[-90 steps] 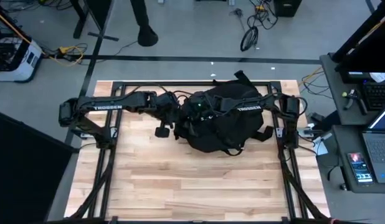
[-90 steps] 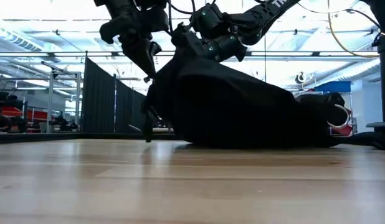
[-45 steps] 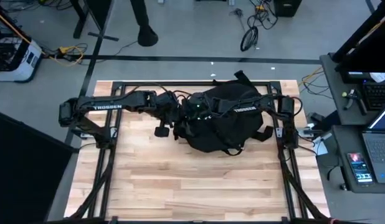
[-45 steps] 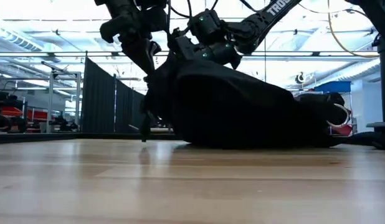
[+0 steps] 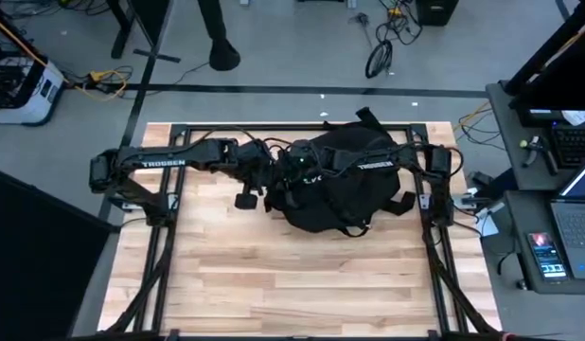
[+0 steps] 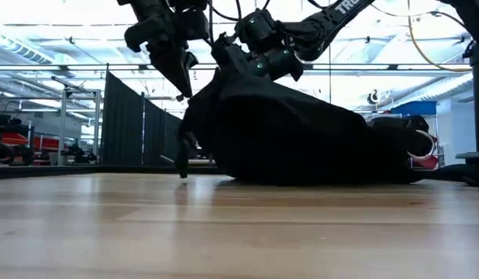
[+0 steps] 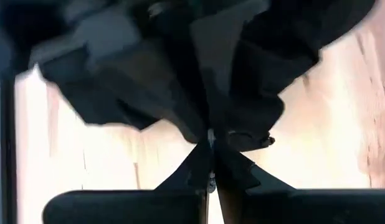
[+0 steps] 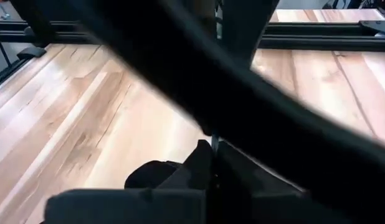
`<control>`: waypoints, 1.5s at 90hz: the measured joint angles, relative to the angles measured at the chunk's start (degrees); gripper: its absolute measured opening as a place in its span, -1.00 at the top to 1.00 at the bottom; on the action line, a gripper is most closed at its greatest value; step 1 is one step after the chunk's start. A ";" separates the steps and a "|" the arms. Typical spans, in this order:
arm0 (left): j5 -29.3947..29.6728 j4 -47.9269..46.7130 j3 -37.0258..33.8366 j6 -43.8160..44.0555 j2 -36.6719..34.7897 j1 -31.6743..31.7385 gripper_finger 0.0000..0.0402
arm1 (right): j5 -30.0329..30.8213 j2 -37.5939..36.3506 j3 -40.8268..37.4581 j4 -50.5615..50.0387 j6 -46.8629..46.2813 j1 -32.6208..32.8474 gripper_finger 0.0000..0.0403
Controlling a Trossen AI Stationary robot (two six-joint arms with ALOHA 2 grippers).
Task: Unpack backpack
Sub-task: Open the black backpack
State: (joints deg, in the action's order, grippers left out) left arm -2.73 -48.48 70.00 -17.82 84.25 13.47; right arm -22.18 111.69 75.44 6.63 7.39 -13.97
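Lying on its side at the far middle of the wooden table [image 5: 274, 275], the black backpack [image 5: 345, 185] has its long axis running roughly left to right across the table. In the high view its rounded bulk points toward the left arm, and its loose straps [image 5: 398, 204] trail off toward the right arm. In the low view the bag is highest at the left end and slopes down toward the right.

The left gripper [image 5: 271, 182] is at the left end of the backpack, touching the fabric there. In the left wrist view its two fingers [image 7: 205, 163] meet at the tips, closed on a fold of the black fabric.

The right gripper [image 5: 300, 169] is above the top of the backpack, just beside the left gripper. In the right wrist view its fingers [image 8: 208, 163] are pressed together, with a black strap [image 8: 255, 99] crossing just in front of them; I cannot tell whether they hold it.
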 joint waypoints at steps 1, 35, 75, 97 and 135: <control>0.21 0.03 0.00 0.79 0.00 0.00 1.00 | 0.00 -0.15 0.00 -0.24 0.22 -0.03 1.00; 0.91 1.30 -0.93 14.34 -0.07 0.74 0.40 | -0.26 -4.85 -0.15 -8.42 6.17 -1.78 1.00; -0.47 16.67 -10.98 26.19 -0.04 -1.74 0.03 | -0.76 -8.34 -0.11 -19.07 13.12 -4.95 1.00; 2.91 16.35 -11.31 26.51 1.17 -3.39 0.07 | -2.21 -8.34 -0.09 -19.91 14.35 -4.96 1.00; 3.33 22.45 -11.37 27.26 7.42 -3.78 0.07 | -3.24 -8.32 -0.09 -21.46 14.37 -5.14 1.00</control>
State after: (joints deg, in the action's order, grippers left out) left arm 0.60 -26.03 58.63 9.45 91.67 9.69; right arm -25.41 103.37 75.35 -14.83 21.76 -19.11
